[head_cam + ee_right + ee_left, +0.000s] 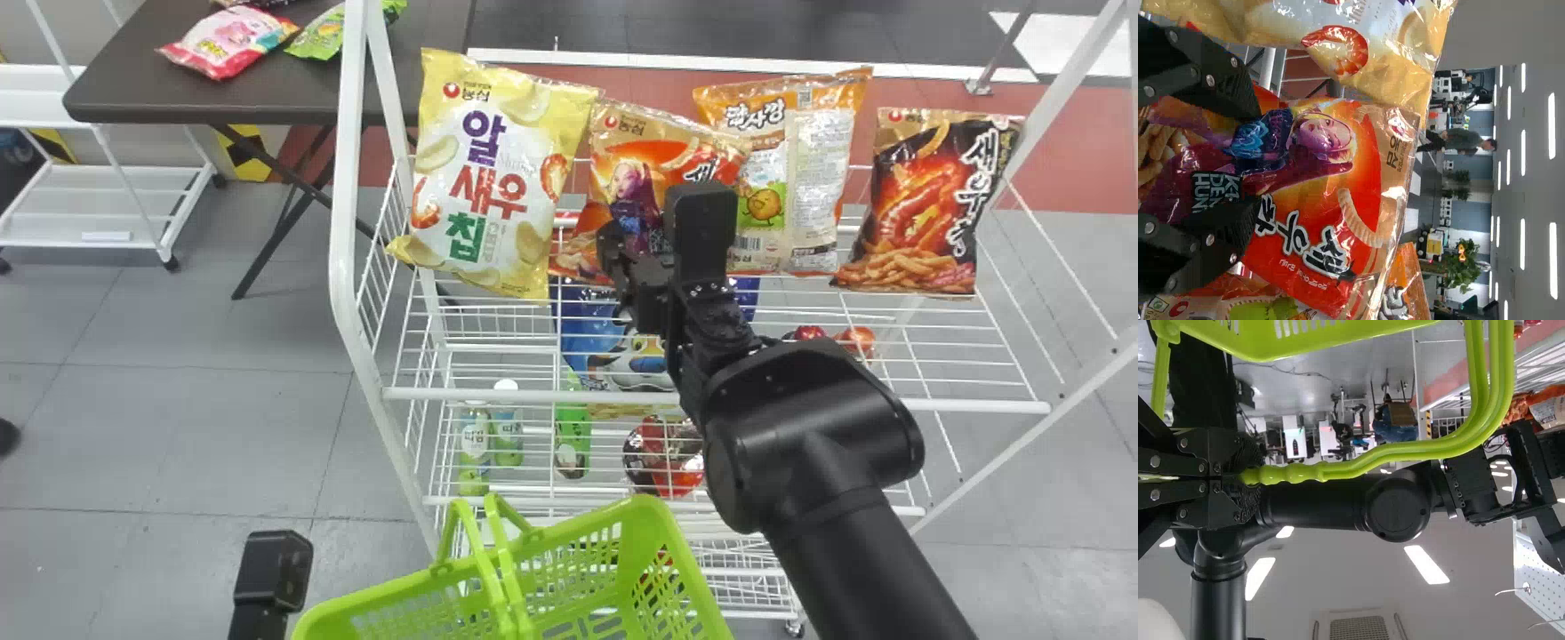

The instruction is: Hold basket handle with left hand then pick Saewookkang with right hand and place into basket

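1. Grey floor crossed by thin straight seams, with a reddish band behind the rack.
2. White wire rack with tiered shelves and pale upright posts.
3. Dark-topped table on folding black legs, at the head view's upper left.
4. White wheeled shelf unit beside it.
5. Pale ceiling with bright strip lights and a grilled vent.
6. Leafy green plant farther back in the room.

The head view looks forward and down onto the rack and basket. Turned upside down, the left wrist view sits close to the shared basket's handle; the right closely faces snack bags shared with the head view.
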{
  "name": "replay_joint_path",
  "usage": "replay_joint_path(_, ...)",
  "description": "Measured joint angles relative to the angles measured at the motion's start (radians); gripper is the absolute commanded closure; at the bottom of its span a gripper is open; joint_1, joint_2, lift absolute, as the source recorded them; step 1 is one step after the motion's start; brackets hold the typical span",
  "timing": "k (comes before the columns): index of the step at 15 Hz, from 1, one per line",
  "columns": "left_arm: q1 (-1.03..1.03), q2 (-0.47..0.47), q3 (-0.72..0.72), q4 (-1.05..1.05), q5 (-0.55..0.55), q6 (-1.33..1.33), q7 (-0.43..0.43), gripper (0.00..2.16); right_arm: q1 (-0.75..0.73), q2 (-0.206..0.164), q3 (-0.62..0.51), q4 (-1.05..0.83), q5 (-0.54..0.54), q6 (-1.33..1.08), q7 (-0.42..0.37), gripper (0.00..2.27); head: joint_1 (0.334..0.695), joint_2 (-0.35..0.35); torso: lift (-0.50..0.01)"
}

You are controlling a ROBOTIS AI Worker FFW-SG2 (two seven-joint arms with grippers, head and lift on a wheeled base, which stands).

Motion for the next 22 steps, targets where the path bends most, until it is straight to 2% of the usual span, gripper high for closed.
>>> replay_joint_path(7,-0.027,0.001,0.004,0.033,0.003,0.0,-0.001,2.15,0.034,0.0,-0.002,-0.044,0.027,-0.006,0.015,2.25,0.695,-0.036,-0.014)
replay_joint_path(14,-0.028,0.002,0.008,0.035,0.006,0.0,-0.002,2.15,0.18,0.0,0.039,-0.332,0.154,0.121,0.031,2.25,0.695,-0.009,-0.014)
replay_joint_path(18,-0.027,0.002,0.008,0.034,0.008,0.0,-0.001,2.15,0.276,-0.003,0.052,-0.551,0.203,0.35,0.062,2.25,0.695,-0.011,-0.014)
replay_joint_path(22,-0.03,0.002,0.005,0.034,0.008,0.0,0.005,2.15,0.376,-0.033,0.037,-0.817,0.205,0.708,0.077,2.24,0.695,-0.076,-0.014)
